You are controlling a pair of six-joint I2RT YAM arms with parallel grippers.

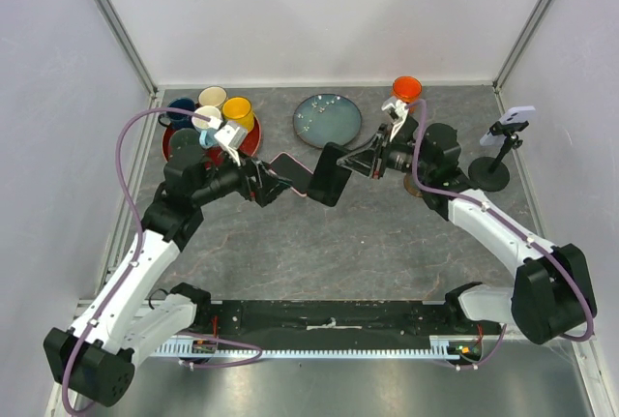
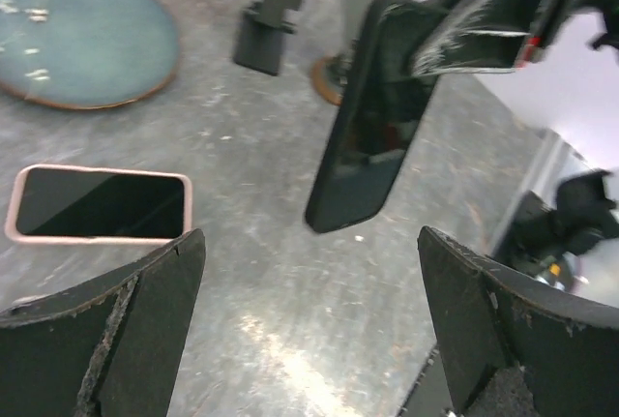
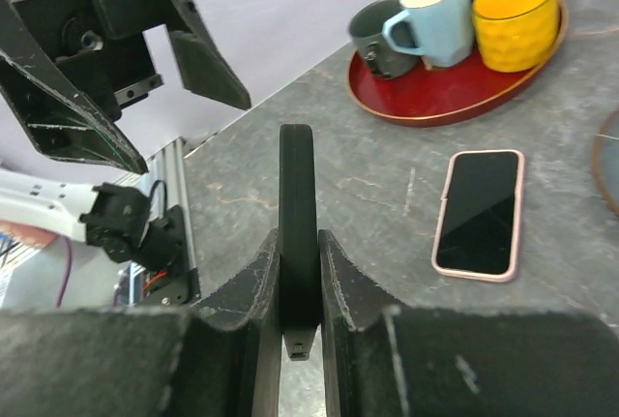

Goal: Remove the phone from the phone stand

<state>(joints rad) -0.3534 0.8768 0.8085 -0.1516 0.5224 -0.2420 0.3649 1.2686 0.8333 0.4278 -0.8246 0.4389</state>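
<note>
The right pincer [image 1: 340, 167] is gripping the black phone [image 3: 298, 204]. Its two fingers [image 3: 253, 286] are pressing flat against the phone's front and back, so the wrist camera is seeing the phone edge-on. In the left wrist view the phone is standing steeply tilted above the grey table [image 1: 368, 243], well apart from the empty black phone stand [image 2: 274, 6], which is sitting farther back near an orange cup [image 1: 407, 88]. The phone's lower end is not touching the table. The left pincer [image 2: 309, 243] is facing it from just beside, with its jaws spread wide and nothing between them. A second phone in a pink case [image 2: 97, 204] is lying flat, screen up, on the table between the two pincers and near a blue-green plate [image 1: 328, 119]. At the far left a red tray [image 3: 435, 112] is carrying several mugs, among them a yellow mug [image 3: 517, 15] and a light blue mug [image 3: 435, 11]. By the right wall a black round-based stand [image 1: 493, 161] is holding up a small pale device.
</note>
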